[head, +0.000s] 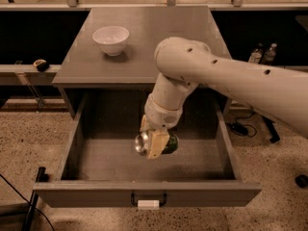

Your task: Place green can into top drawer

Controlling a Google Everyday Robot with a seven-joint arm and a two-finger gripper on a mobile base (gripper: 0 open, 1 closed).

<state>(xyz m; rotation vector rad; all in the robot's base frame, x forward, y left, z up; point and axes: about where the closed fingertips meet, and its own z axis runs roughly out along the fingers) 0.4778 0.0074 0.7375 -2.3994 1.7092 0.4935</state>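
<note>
- The floor (pixel 29 143) is brown and speckled, and a grey table (pixel 144 52) stands on it with dark space to its left and right.
- A white bowl (pixel 111 39) sits upright on the table top, near the back left part.
- Two small bottles (pixel 262 54) stand off to the right, behind the arm, in the dark.
- The top drawer (pixel 192 194) is pulled all the way out from under the table top.
- Its grey front has a small dark handle (pixel 148 198) in the middle, with a white tag (pixel 148 205) just below it.
- A big white arm (pixel 231 81) reaches in from the right and bends down over the open drawer.
- The gripper (pixel 155 145) hangs inside the drawer space, about in the middle, a bit toward the front.
- The claw is closed tight on the green can (pixel 170 143).
- A tan pad (pixel 158 146) presses on the side of the can that faces us.
- The can lies on its side in the claw, with its shiny silver end pointing left.
- It is over the drawer floor, well away from the bowl.
- I cannot tell if the can touches the drawer floor.
</note>
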